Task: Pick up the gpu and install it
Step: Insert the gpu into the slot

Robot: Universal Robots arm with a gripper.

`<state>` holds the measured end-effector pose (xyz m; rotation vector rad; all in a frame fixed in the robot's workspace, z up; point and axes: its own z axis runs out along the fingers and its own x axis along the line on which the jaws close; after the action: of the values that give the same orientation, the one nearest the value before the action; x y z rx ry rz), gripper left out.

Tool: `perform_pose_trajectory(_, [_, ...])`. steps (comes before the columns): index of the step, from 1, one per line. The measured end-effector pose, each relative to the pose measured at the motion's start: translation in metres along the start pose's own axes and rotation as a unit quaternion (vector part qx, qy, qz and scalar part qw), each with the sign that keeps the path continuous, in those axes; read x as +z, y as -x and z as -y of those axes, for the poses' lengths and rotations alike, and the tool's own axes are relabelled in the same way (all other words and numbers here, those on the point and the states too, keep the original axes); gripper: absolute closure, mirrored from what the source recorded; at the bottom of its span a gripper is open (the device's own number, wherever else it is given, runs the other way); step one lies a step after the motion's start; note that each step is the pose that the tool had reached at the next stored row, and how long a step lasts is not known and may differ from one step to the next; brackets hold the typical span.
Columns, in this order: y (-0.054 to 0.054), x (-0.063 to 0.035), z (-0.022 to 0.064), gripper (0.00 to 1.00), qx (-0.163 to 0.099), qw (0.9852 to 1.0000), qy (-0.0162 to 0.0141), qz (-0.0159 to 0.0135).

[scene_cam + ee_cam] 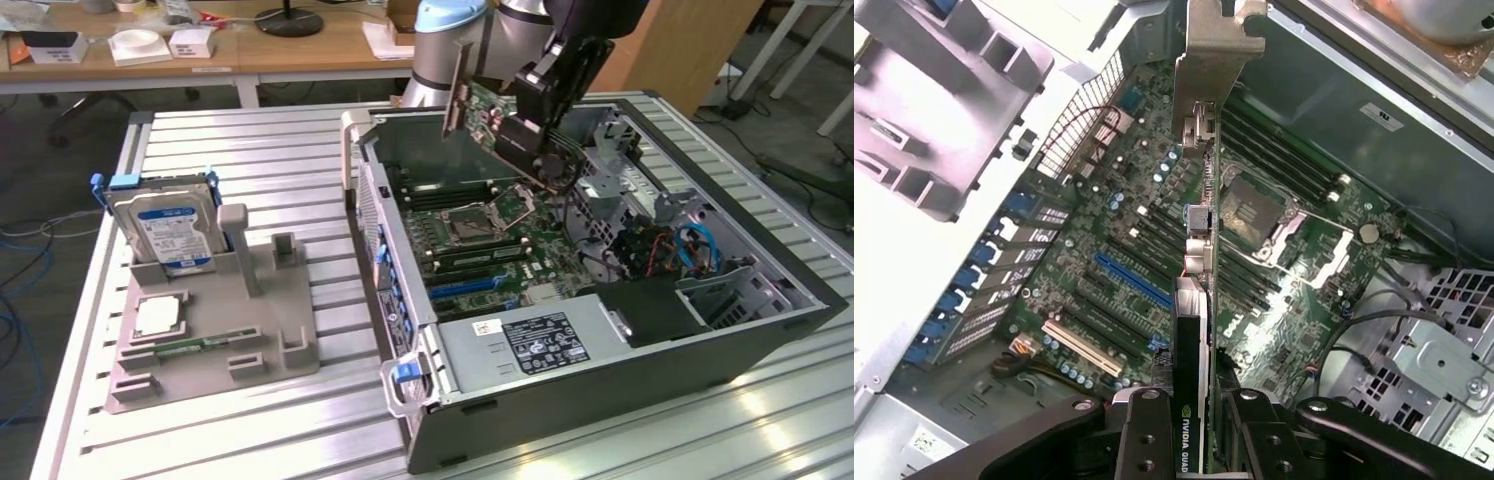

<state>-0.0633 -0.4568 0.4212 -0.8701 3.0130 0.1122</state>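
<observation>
Your black gripper is clamped on the thin green gpu card with silver end bracket, hanging tilted above the green motherboard inside the open dark metal computer case: pickup done, card not yet seated.

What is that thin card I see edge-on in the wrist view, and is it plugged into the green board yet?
Observer: It is the gpu, gripped by the end effector. It hangs in the air well above the motherboard, in no slot.
Operator: Is it held level?
Observer: No, it is tilted. The end with the silver bracket sits higher, toward the exterior view's left.
Operator: Anything else nearby?
Observer: A hard drive stands upright in a grey holder, to the exterior view's left of the open computer case.
</observation>
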Motion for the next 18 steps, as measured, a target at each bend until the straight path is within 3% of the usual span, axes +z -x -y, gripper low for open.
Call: perform_pose_trajectory(18, [0.0, 0.0, 0.0, 0.74, -0.033, 0.9995, 0.0007, -0.0022])
